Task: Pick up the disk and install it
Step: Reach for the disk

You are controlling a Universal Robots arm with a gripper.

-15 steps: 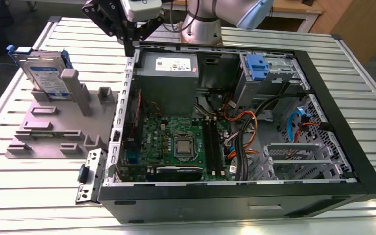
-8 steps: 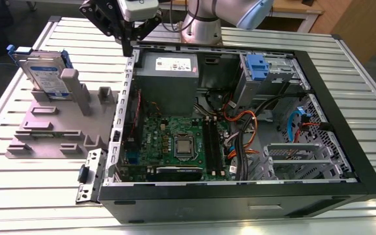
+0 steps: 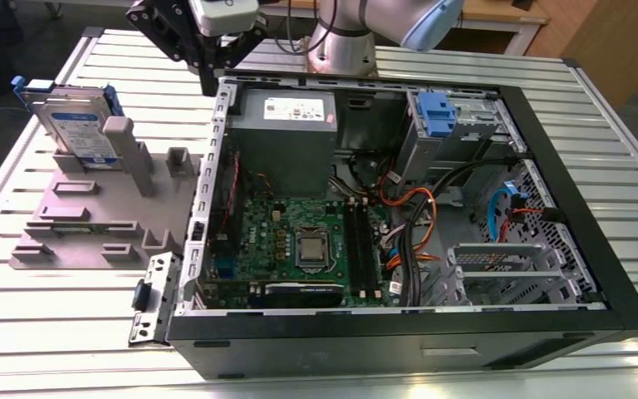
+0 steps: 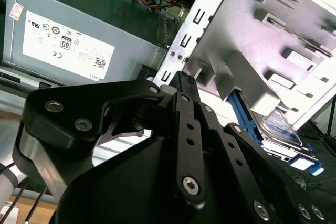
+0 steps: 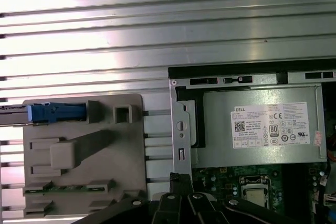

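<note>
Claw (image 3: 209, 81) hovers at the computer case's (image 3: 613, 274) back corner, closed up and empty. The disk (image 3: 79, 125) stands on edge in the grey holder (image 3: 86, 224), upper left of frame, leftward of the claw.

A robotics lab or workshop: a ribbed aluminium bench (image 3: 53, 303) spans the exterior view, with an opened computer tower (image 3: 408, 341) at centre, a grey parts fixture (image 3: 80, 212) at left, the arm's base (image 3: 341, 46) at top centre, and wooden furniture (image 3: 607, 41) at upper right.

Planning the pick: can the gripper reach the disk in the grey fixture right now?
Probably yes: the disk stands upright, top edge exposed, with nothing between it and the gripper above the case corner.
</note>
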